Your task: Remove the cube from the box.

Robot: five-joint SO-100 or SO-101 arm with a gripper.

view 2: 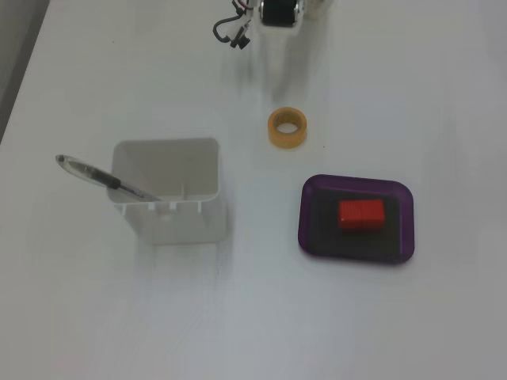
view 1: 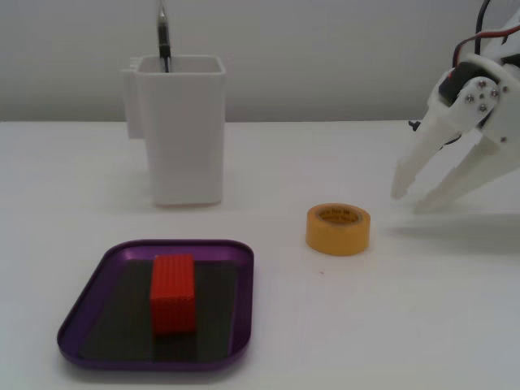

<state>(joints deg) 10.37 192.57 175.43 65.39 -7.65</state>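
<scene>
Cube (view 1: 173,292): small red ribbed block, lying flat near the middle of the box (view 1: 77,325), touching only its dark floor. In both fixed views it is sitting inside the rim, clear of every wall.

Box: shallow purple tray, resting on the near left of the table (view 1: 366,325) in a fixed view.

Claw (view 1: 414,199): white two-finger gripper, hanging at the far right in a fixed view, fingers spread and gripping nothing, tips pointing down and to the left. In the top-down fixed view the claw is showing at the far edge, its pale fingers reaching toward the tape roll.

Relation: the cube is lying well apart from the claw, nearer and to the left, with the tape roll (view 1: 338,228) sitting between them. The block's long axis is running near-to-far in the front fixed view, so the fingers would probably need to close across its shorter width.

Other items: white container (view 1: 180,130) holding a pen (view 2: 103,179), far left.

Surface and room: plain white tabletop, pale wall behind.
</scene>
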